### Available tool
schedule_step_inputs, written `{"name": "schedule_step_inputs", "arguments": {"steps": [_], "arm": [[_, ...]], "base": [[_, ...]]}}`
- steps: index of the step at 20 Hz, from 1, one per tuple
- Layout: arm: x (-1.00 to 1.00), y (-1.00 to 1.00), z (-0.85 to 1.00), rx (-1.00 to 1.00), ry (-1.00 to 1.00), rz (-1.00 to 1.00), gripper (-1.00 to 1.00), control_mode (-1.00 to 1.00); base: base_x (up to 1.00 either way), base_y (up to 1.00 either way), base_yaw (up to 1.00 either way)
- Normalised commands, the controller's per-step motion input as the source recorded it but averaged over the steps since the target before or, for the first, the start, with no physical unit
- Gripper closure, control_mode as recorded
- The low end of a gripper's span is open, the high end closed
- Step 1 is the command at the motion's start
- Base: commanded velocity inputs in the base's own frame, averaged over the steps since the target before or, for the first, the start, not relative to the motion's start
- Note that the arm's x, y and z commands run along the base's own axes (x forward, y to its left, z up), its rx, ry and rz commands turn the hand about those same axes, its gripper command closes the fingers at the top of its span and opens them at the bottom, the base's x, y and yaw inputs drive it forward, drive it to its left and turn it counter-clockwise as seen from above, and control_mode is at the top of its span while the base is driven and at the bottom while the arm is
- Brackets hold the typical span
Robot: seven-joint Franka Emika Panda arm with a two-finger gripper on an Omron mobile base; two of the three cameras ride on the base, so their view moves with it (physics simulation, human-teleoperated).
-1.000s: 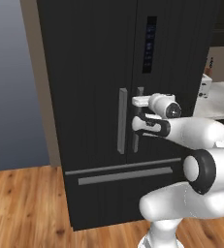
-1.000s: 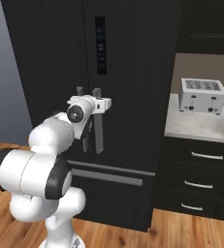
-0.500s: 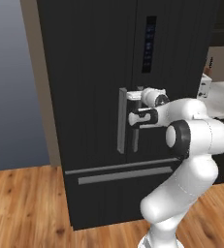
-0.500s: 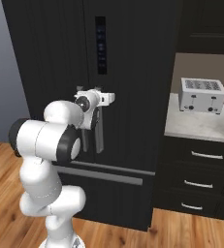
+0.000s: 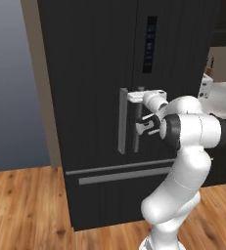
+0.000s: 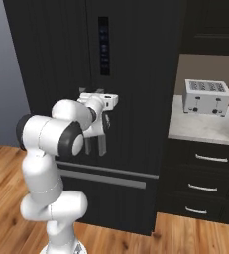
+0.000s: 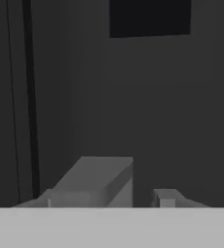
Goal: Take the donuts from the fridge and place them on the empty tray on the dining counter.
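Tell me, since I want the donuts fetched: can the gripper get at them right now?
Probably not: the fridge doors look shut. The gripper is at the right door's handle.

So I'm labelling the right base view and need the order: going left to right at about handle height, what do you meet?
Grey wall → robot arm → gripper at the fridge handles → toaster on the counter.
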Motion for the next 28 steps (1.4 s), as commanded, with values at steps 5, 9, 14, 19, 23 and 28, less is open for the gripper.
{"name": "schedule_step_inputs", "arguments": {"steps": [5,9,14,19,23,28], "arm": [[-0.17,0.0,0.4,0.0,0.36,0.0,1.0,-1.0],[-0.62,-0.16,0.39,0.0,0.37,0.0,1.0,-1.0],[-0.98,-0.49,0.38,0.0,0.23,0.0,1.0,-1.0],[-1.0,-0.87,0.38,0.0,0.17,0.0,1.0,-1.0],[-1.0,-1.0,0.35,0.0,0.13,0.0,1.0,-1.0],[-0.99,-1.0,0.34,0.0,0.08,0.02,1.0,-1.0]], "base": [[0.0,0.0,0.0],[0.0,0.0,0.0],[0.0,0.0,0.0],[0.0,0.0,0.0],[0.0,0.0,0.0],[0.0,0.0,0.0]]}}
